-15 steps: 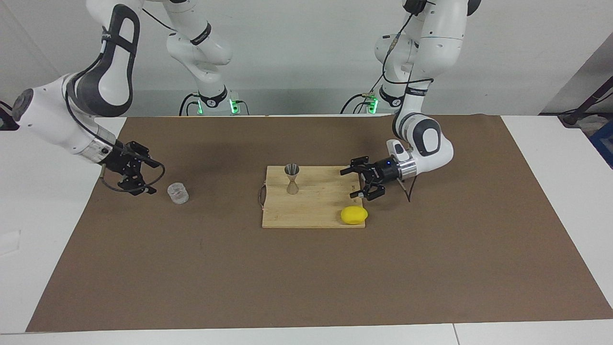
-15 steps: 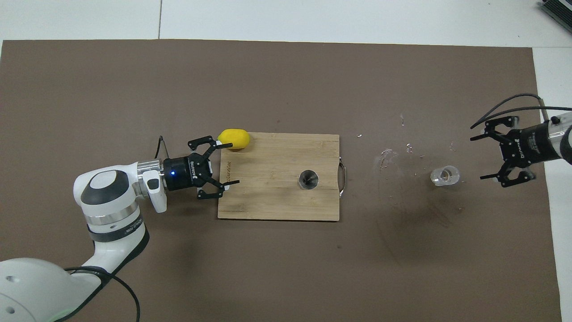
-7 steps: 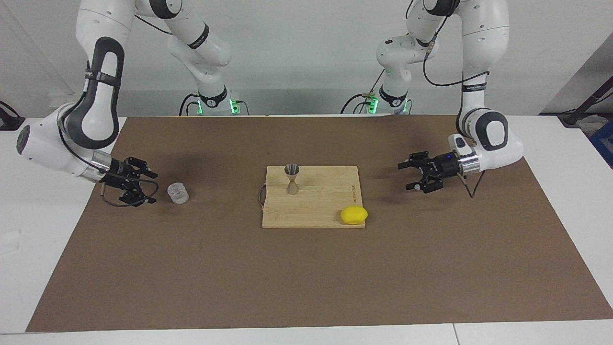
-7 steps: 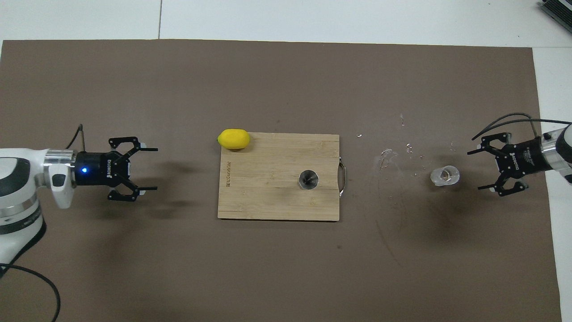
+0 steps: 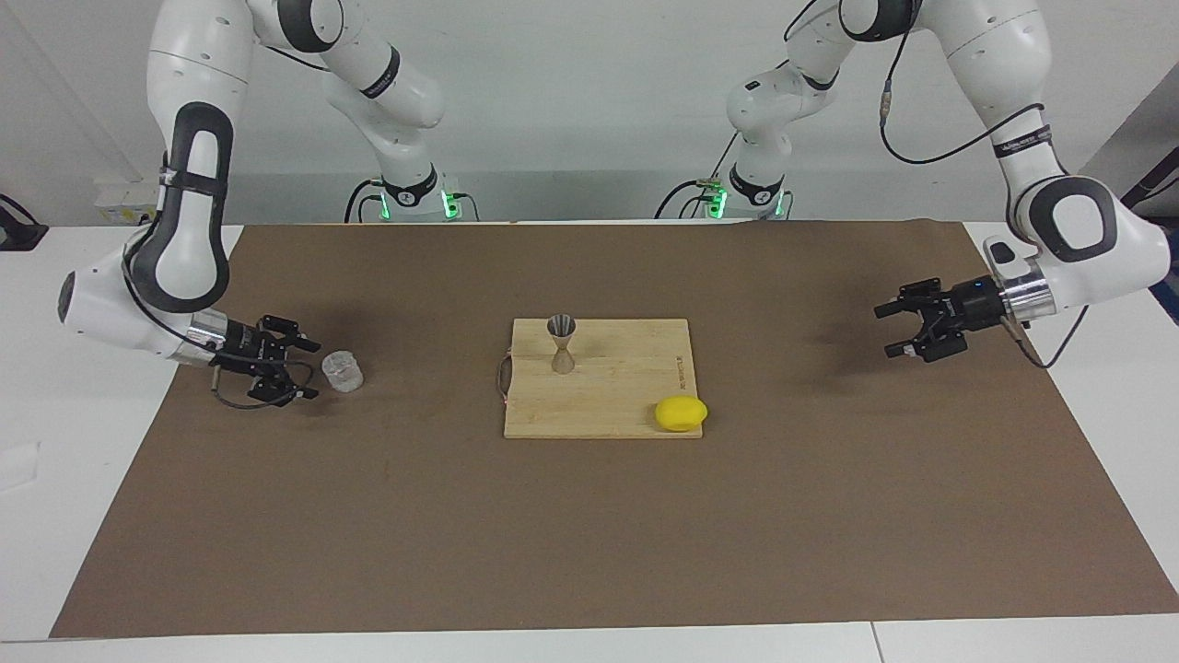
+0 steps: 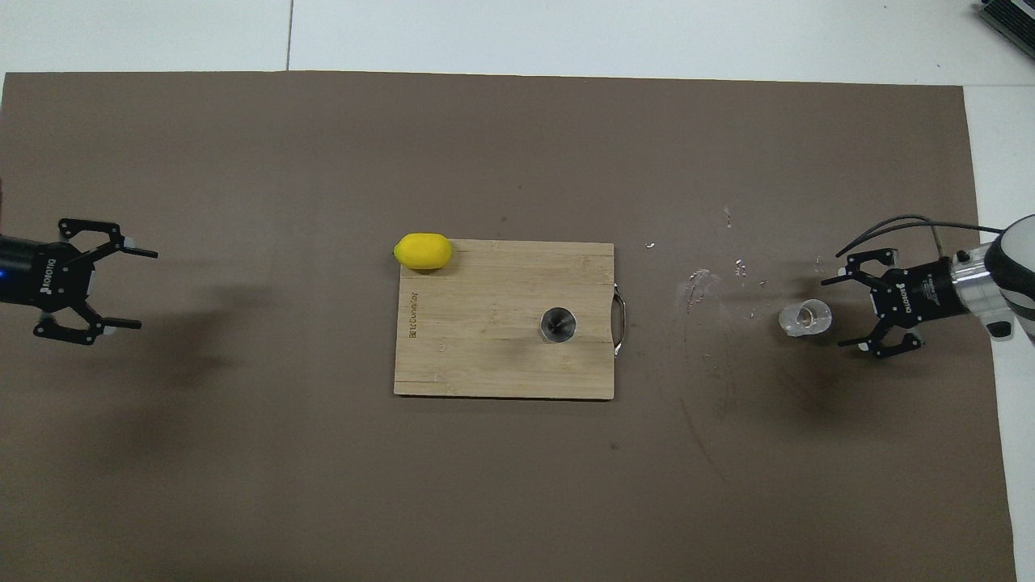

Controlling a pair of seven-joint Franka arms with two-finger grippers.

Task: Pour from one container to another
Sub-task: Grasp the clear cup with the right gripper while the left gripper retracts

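Note:
The clear glass cup stands upright on the brown mat toward the right arm's end of the table; it also shows in the overhead view. My right gripper is open, low over the mat, just beside the cup and pointing at it, not around it. The silvery jigger stands upright on the wooden cutting board at mid table. My left gripper is open and empty, over the mat toward the left arm's end.
A yellow lemon lies at a corner of the cutting board, farther from the robots than the jigger. The board has a metal handle on its edge toward the cup. Pale smears mark the mat near the cup.
My left gripper has drawn back from the cutting board's edge out toward the left arm's end of the table. My right gripper has come lower and closer to the glass cup.

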